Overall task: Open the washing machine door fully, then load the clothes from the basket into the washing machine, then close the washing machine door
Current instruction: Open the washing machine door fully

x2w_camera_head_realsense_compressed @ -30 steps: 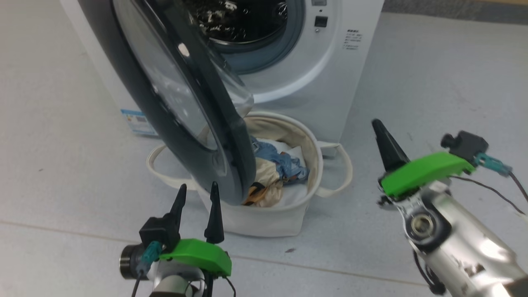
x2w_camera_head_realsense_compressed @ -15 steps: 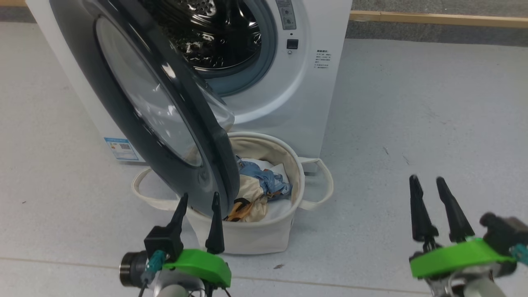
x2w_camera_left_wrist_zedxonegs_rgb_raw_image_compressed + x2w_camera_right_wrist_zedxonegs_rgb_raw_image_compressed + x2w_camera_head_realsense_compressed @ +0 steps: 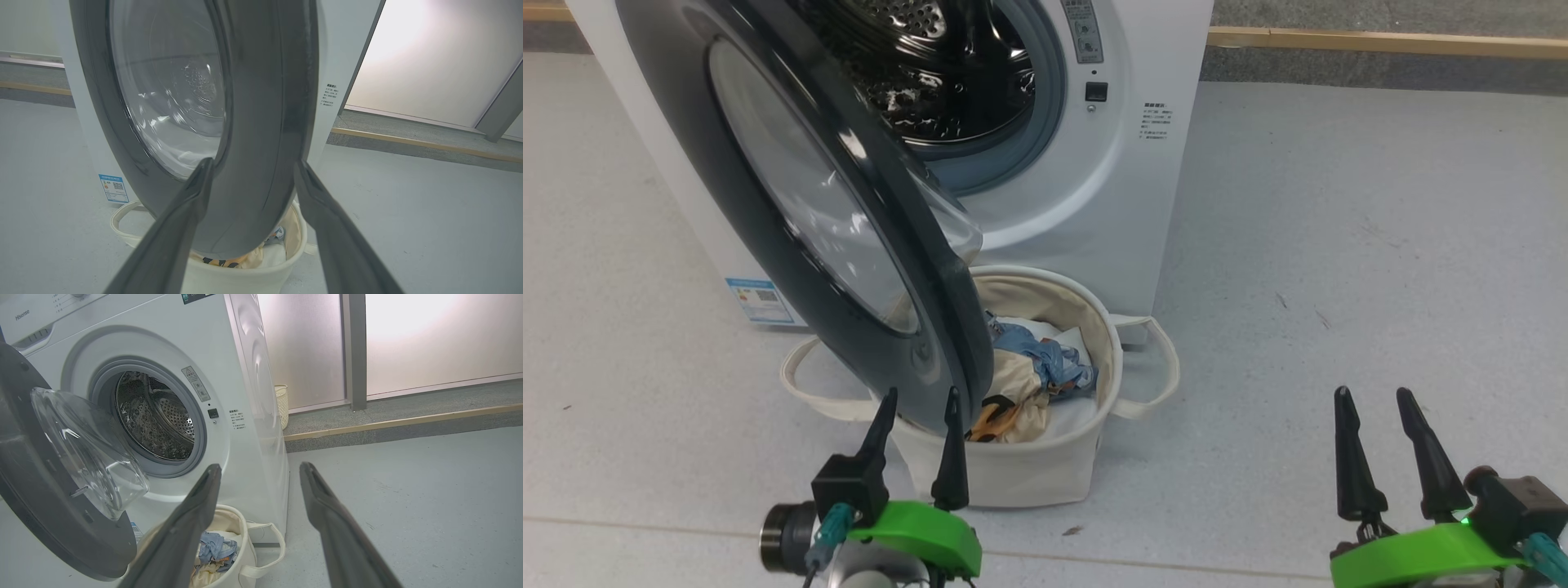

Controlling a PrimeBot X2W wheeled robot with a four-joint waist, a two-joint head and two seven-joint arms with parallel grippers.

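"Clearance first: is the washing machine door (image 3: 809, 220) open enough?"
"Only partway, I'd say; its rim hangs over the basket (image 3: 1013, 474), shading the clothes (image 3: 1045, 363). Left gripper (image 3: 920, 396) sits at that rim, fingers apart and flanking it, likely to swing it wider. Right gripper (image 3: 1373, 396), fingers also apart and empty, waits aside."

1. The washing machine door (image 3: 800, 220) covers the basket's (image 3: 1029, 478) left side and part of the clothes (image 3: 1037, 367).
2. The head view's top edge cuts off the washing machine (image 3: 1127, 188).
3. Its printed text (image 3: 1156, 111) is too small to read.
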